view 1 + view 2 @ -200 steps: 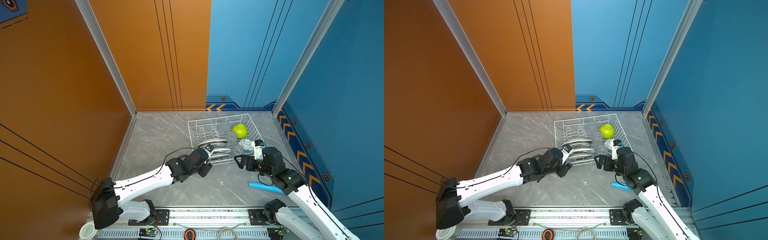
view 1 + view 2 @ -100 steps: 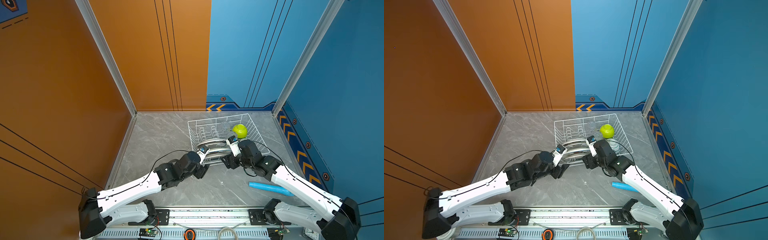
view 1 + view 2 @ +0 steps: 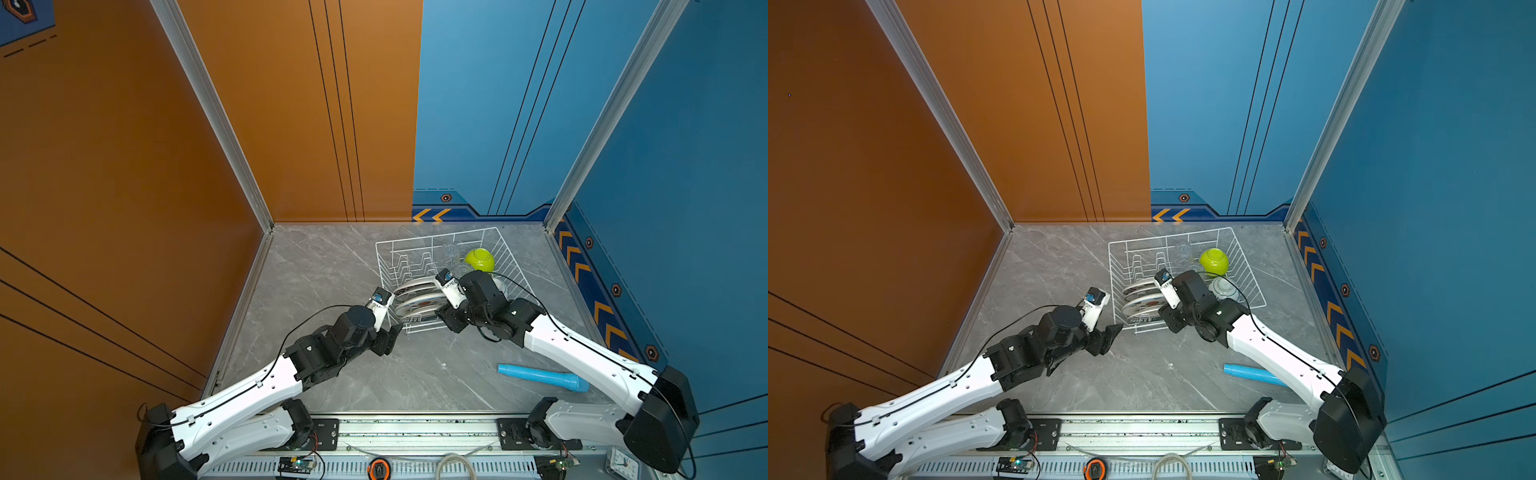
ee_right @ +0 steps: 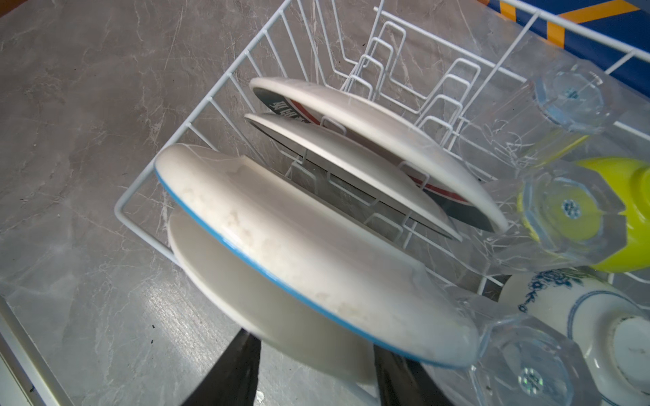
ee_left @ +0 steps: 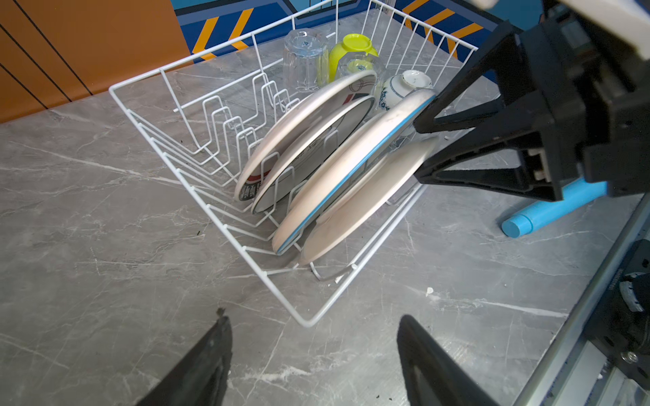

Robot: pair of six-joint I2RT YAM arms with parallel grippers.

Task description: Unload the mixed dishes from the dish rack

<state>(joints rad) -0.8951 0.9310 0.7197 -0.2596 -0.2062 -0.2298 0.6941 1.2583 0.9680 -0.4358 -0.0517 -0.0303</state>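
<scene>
The front plate (image 5: 355, 207) is straddled by the right gripper (image 5: 420, 149), jaws parted, while the left gripper (image 3: 1109, 336) is held spread nearby.

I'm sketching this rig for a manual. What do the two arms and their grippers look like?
The left arm and right arm have white shells between black joint housings, and a thin black cable runs along each. Each wrist carries a small white camera block with a blue mark. The left gripper and right gripper are black, with tapering fingers; the right one's show triangular cut-outs.
</scene>
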